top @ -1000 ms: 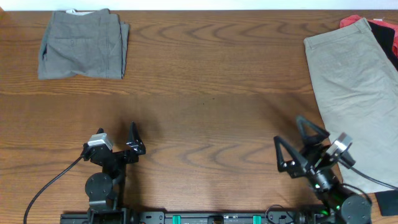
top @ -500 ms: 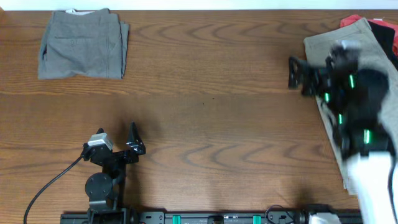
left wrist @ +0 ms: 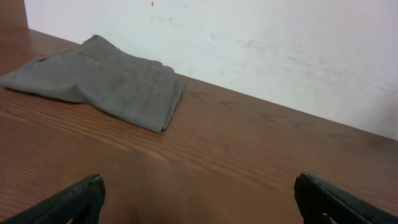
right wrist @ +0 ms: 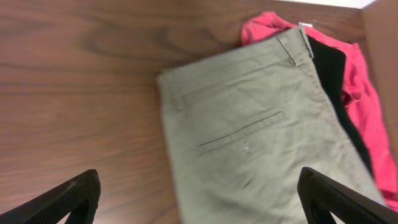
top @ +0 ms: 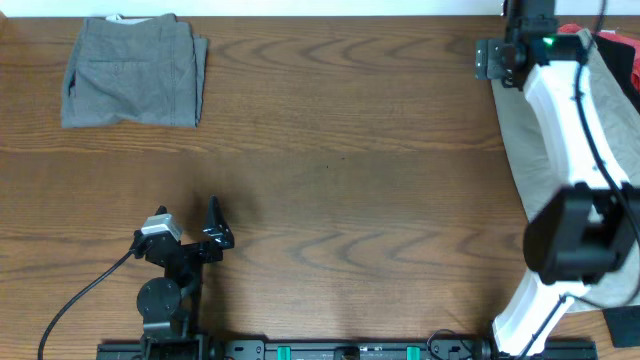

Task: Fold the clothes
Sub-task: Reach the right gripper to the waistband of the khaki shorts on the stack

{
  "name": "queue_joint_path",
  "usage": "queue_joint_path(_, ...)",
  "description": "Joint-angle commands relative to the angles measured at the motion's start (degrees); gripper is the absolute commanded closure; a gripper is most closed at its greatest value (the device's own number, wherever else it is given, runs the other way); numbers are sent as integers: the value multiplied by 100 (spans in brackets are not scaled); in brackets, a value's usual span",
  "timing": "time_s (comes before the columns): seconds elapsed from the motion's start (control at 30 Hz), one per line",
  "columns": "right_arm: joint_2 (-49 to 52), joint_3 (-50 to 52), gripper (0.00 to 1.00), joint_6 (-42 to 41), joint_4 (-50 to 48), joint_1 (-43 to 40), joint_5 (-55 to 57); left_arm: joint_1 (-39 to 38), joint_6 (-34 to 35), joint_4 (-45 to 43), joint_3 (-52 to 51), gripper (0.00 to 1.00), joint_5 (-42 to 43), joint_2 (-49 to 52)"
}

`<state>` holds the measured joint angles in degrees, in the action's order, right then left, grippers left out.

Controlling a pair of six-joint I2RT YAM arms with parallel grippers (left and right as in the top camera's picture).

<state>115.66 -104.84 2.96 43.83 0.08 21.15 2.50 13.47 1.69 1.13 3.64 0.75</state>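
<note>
Since one second ago the right arm has swung from the front right edge of the bench (top: 340, 150) up to the far right corner, and its right pincer (top: 497, 58) now is over the far left corner of the khaki shorts (top: 622, 115). Left arm has not moved; the left pincer (top: 188, 225) is near the front edge, left of the middle, with the fingers spread wide and nothing between them.

From the right wrist the right pincer (right wrist: 199, 176) is also spread wide, one dark finger at each lower corner, and it holds nothing. It seems to hang above the cloth without touching, well clear of it.

The khaki shorts (right wrist: 249, 143) lie flat along the right edge of the bench, back side up with a welt pocket showing, waistband toward the far right corner. Under that end lie a red garment (right wrist: 364, 106) and a black cloth (right wrist: 329, 68), both partly covered by the shorts.

Folded grey shorts (top: 130, 72) rest at the far left corner, well apart from both arms; the left wrist camera sees them (left wrist: 106, 84) close to the white wall
</note>
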Motion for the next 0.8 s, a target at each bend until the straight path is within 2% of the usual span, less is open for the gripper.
queue_joint_path(0.0, 570, -243, 1, 562, -63, -138, 739, -11, -13, 208, -87, 2, 17, -13)
queue_joint_path(0.23, 1517, -245, 9, 876, -710, -348, 896, -11, -13, 208, -87, 2, 17, -13)
queue_joint_path(0.37, 1878, -247, 8, 1156, -966, -348, 907, -11, -13, 208, -87, 2, 17, -13)
queue_joint_path(0.77, 2236, -240, 7, 1078, -1152, -343, 302, -11, -13, 208, -87, 2, 17, -13)
